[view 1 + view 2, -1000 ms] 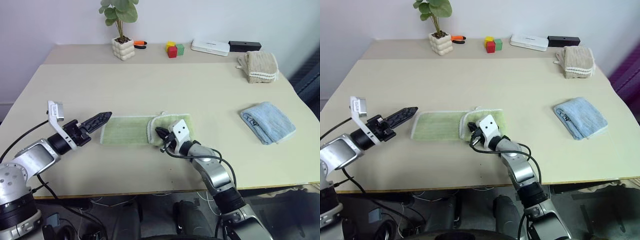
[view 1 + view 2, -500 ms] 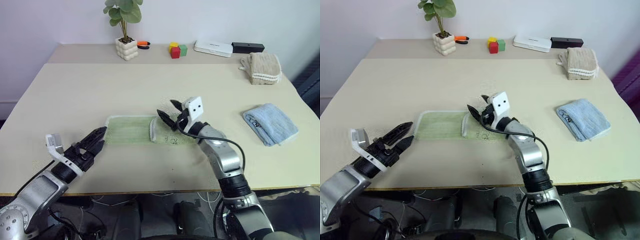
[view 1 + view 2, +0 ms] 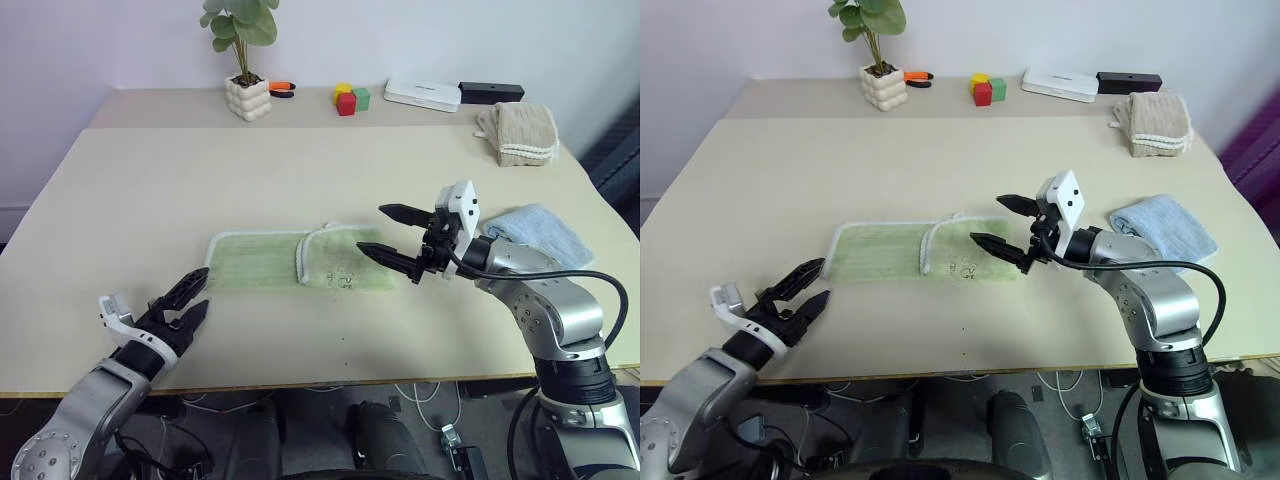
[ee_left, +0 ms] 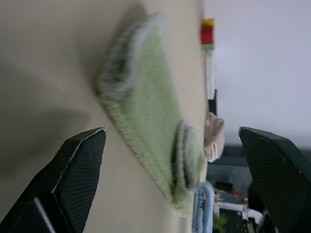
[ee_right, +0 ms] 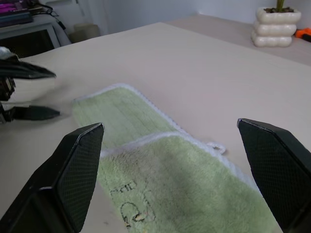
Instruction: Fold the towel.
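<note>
A: Where is the towel (image 3: 298,262)?

B: Flat on the table (image 3: 300,170), near the middle and toward the front edge. It is a long green strip of terry cloth with white stitched edging. The right part is doubled over, so a white hem crosses the strip, and a small white loop sticks out at the far edge by that hem.

A: Any marks on it?

B: A small dark embroidered mark sits on the folded part, near the front edge. In the right wrist view the pile looks fluffy on the folded layer and ribbed on the flat one.

A: And the grippers?

B: The right gripper (image 3: 396,239) hovers above the towel's right end, its two black tapered fingers spread wide and nothing between them. The left gripper (image 3: 189,298) is near the table's front edge, just off the towel's left end, also spread and empty. It touches no cloth.

A: What else is on the table?

B: A blue towel (image 3: 540,239), soft and loosely folded, lies to the right, partly behind the right arm. A beige towel (image 3: 518,133) with white trim sits at the far right. Along the back stand a plant (image 3: 243,55) in a bumpy white pot, coloured blocks (image 3: 349,98), a flat white box (image 3: 422,94) and a black bar (image 3: 490,92).
</note>
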